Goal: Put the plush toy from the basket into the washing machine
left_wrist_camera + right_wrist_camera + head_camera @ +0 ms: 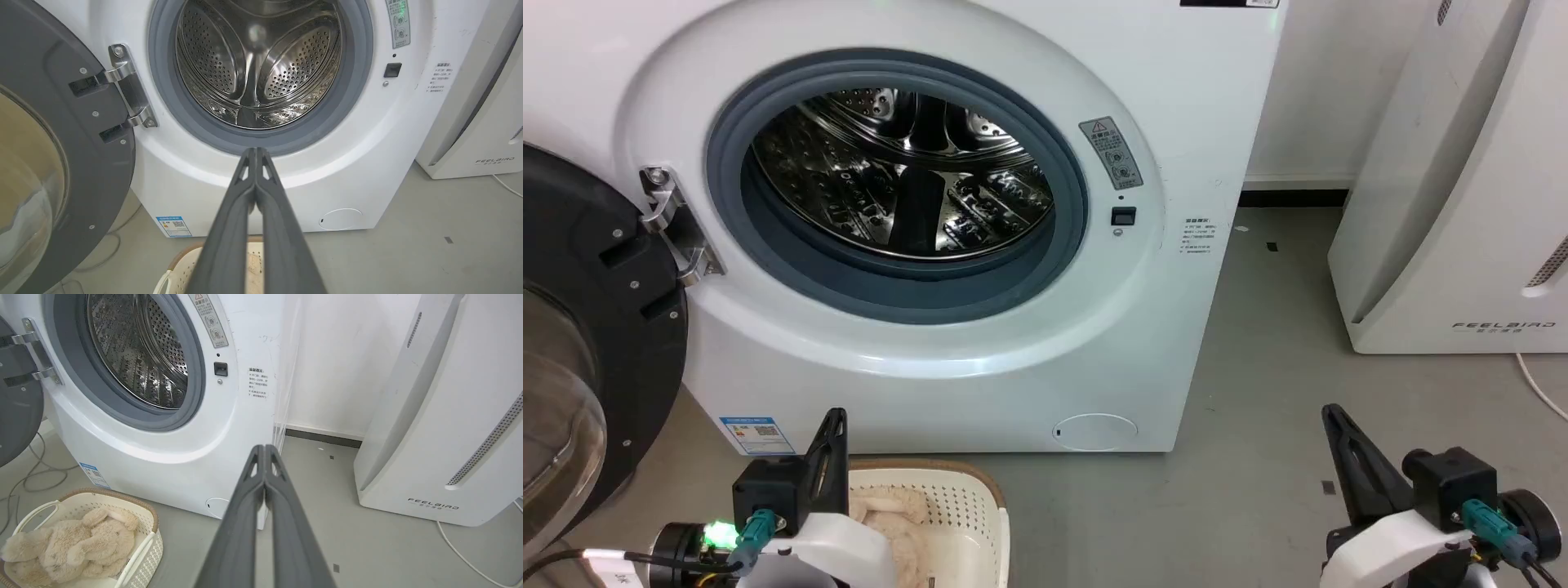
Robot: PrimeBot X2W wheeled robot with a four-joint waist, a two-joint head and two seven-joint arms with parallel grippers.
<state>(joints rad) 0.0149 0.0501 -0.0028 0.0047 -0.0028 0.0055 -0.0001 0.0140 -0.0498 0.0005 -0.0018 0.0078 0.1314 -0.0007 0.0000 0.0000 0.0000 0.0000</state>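
The white washing machine (1029,343) stands in front of me, its black-framed door (580,327) swung open to the left and its steel drum (898,175) bare. On the floor before it sits the cream basket (143,522) with the beige plush toy (77,543) lying inside. Part of the basket (964,506) and the plush toy (890,510) show behind my left arm in the head view. My left gripper (833,418) is shut and holds nothing, raised above the basket. Off to the right, my right gripper (1330,412) is shut too, over bare floor.
A white slanted FEELBIRD appliance (1462,204) stands to the right of the machine, with a white cable (1539,384) trailing from it. Grey floor lies between the two. Cables (36,473) run on the floor under the open door.
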